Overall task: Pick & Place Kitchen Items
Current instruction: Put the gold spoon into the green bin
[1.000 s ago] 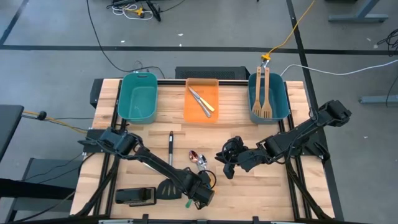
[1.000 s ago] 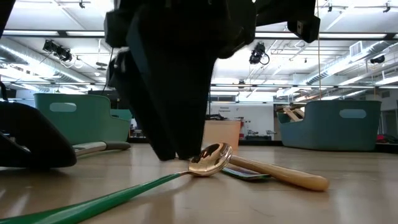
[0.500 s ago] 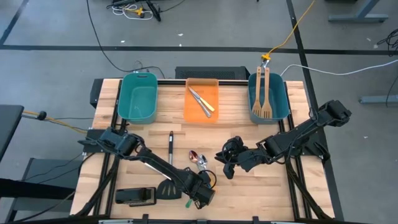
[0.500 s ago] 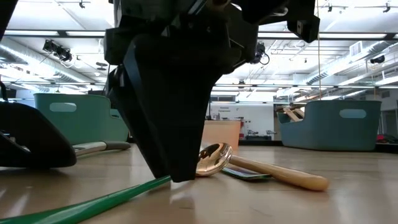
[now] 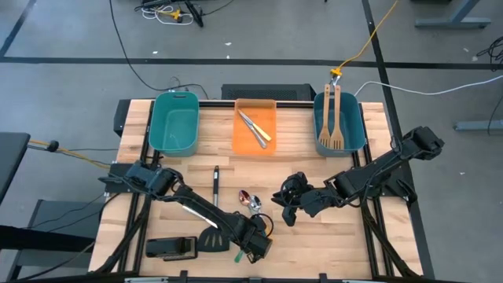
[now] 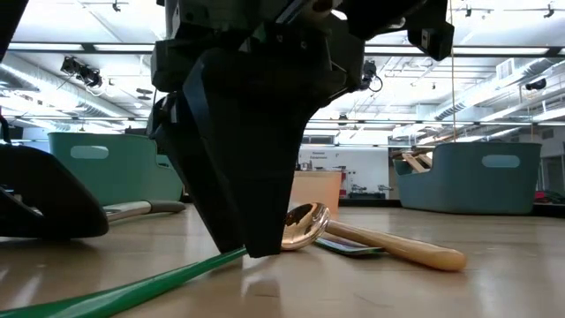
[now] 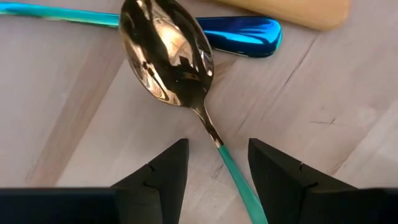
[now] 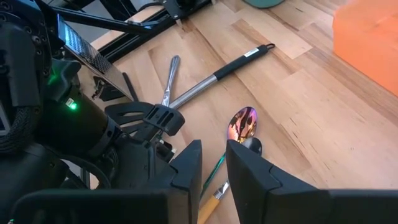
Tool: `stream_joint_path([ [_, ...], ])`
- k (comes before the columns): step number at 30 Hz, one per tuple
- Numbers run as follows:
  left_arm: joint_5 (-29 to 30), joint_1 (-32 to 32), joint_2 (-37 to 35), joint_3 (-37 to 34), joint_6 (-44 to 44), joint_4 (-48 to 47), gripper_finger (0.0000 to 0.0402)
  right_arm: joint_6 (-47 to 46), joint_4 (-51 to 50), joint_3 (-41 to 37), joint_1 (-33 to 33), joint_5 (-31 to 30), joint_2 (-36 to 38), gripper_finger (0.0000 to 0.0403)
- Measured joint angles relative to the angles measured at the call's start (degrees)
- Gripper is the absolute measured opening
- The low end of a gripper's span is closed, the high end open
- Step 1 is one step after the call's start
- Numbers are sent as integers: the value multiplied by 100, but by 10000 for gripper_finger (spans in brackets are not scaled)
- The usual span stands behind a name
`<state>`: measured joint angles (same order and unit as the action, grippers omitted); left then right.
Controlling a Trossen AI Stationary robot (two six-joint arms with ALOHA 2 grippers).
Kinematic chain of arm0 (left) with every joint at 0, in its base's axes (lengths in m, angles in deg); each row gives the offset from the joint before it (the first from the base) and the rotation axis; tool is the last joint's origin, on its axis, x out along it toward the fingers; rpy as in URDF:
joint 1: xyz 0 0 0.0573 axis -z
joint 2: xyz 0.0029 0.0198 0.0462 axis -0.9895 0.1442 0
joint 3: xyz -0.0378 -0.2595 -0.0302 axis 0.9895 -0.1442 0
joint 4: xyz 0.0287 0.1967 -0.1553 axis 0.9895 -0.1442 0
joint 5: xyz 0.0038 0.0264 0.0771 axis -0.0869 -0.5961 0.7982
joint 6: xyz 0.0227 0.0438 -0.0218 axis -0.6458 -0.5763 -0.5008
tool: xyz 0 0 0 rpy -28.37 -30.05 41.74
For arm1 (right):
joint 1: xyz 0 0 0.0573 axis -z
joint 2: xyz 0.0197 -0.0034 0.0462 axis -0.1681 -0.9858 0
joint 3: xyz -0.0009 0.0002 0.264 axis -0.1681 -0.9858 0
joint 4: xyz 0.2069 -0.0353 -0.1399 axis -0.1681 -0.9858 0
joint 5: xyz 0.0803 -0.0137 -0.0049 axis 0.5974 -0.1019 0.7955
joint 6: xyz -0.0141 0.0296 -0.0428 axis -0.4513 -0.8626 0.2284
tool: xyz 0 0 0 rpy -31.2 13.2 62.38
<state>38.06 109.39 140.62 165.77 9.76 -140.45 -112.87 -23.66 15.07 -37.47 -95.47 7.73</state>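
Note:
A gold-bowled spoon (image 7: pixel 165 56) with a green handle (image 7: pixel 233 174) lies flat on the wooden table; it also shows in the low view (image 6: pixel 305 225). My left gripper (image 7: pixel 217 155) is open near the table's front edge (image 5: pixel 253 245). It is low over the table (image 6: pixel 252 238), with one finger on each side of the green handle, just behind the bowl, and a gap on both sides. A blue spoon (image 7: pixel 239 34) and a light wood-coloured handle (image 6: pixel 397 247) lie just beyond. My right gripper (image 8: pixel 214 162) hovers narrowly open and empty right of them (image 5: pixel 284 212).
A black spatula with a steel handle (image 8: pixel 186 93) and a silver utensil (image 8: pixel 171 74) lie left of the spoons. A black block (image 5: pixel 169 249) sits front left. At the back stand a teal bin (image 5: pixel 174 122), an orange bin (image 5: pixel 245 135) holding cutlery, and a teal bin (image 5: pixel 357 130) with two wooden spatulas (image 5: pixel 332 118).
My left gripper has come down toward the table over the green spoon handle, and its fingertips now stand near the tabletop. The spoon has not moved.

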Motion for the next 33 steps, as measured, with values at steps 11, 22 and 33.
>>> stream_joint_path([
  [11, -93, -48, 193, 6, 108, -4, 177, 0, 31, 0, 0, 0, -1, 84],
  [22, -167, -55, 210, -2, 51, -42, 159, 0, 35, -2, -1, -1, -1, 84],
  [33, -208, -78, 210, -13, -195, -90, 13, 0, 33, -2, 0, 0, -1, 84],
])
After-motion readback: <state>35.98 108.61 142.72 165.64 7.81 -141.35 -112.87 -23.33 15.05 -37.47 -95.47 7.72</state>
